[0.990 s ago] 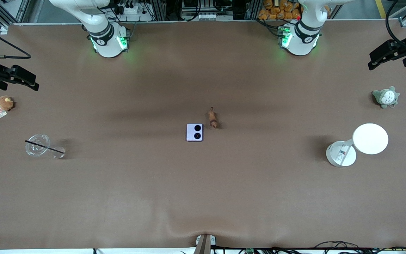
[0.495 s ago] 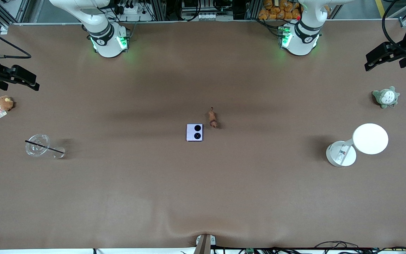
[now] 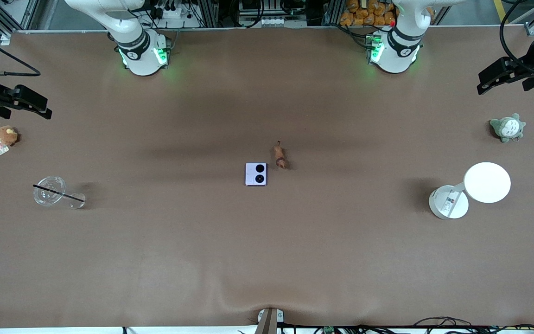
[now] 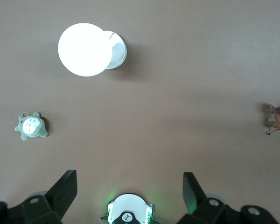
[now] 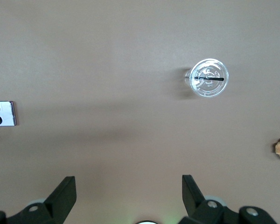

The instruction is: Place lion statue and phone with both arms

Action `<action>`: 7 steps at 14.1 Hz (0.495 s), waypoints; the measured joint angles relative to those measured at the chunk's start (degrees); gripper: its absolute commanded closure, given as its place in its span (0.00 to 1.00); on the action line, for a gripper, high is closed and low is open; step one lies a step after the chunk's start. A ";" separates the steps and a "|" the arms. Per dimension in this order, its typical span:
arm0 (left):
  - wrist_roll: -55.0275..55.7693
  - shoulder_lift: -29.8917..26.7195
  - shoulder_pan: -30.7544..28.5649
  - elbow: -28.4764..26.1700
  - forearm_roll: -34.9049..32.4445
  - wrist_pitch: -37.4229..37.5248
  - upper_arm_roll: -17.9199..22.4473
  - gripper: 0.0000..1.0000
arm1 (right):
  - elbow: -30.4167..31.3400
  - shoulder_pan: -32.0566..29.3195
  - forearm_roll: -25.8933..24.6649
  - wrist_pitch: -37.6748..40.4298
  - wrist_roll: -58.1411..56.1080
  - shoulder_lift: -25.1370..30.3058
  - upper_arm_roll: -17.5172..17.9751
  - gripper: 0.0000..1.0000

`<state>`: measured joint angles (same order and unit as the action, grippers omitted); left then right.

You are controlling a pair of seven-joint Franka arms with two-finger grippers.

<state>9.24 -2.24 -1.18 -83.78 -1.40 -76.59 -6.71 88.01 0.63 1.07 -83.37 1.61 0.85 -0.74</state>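
The lion statue (image 3: 280, 156), a tiny orange-brown figurine, lies on the table's middle, and its edge shows in the left wrist view (image 4: 279, 117). Beside it, slightly nearer the front camera, the pale lavender phone (image 3: 256, 174) lies flat with two black circles up; the right wrist view also catches the phone (image 5: 2, 114). My left gripper (image 3: 482, 86) hangs open and empty over the left arm's end of the table, with the same wide gap in the left wrist view (image 4: 129, 186). My right gripper (image 3: 44, 111) hangs open and empty over the right arm's end (image 5: 129, 186).
A grey-green plush (image 3: 507, 127) and a white round-topped stand (image 3: 471, 189) sit at the left arm's end. At the right arm's end are a brown plush with a tag (image 3: 5, 136) and a clear cup with a black straw (image 3: 50, 190). The arm bases (image 3: 143, 51) stand along the table's back edge.
The left gripper has drifted slightly toward the table's middle. The right gripper, the lion statue and the phone have not visibly moved.
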 measured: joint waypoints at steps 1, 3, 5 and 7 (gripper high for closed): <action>0.00 0.15 0.00 0.00 0.00 0.02 0.00 0.00 | 0.00 0.00 0.01 0.00 0.00 0.00 0.00 0.00; -0.01 0.46 0.01 0.00 0.00 0.02 0.00 0.00 | 0.00 0.00 0.02 0.00 0.00 -0.01 -0.01 0.00; -0.01 0.66 0.28 0.00 0.00 0.03 -0.03 0.00 | 0.00 0.00 0.02 0.00 0.00 -0.01 -0.01 0.00; 0.10 1.23 1.59 0.00 0.02 0.04 -0.11 0.00 | -0.01 -0.01 0.09 0.00 0.00 -0.01 -0.02 0.00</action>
<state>9.34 -1.01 0.41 -83.78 -1.38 -76.55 -6.82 88.00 0.63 1.16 -83.37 1.61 0.84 -0.76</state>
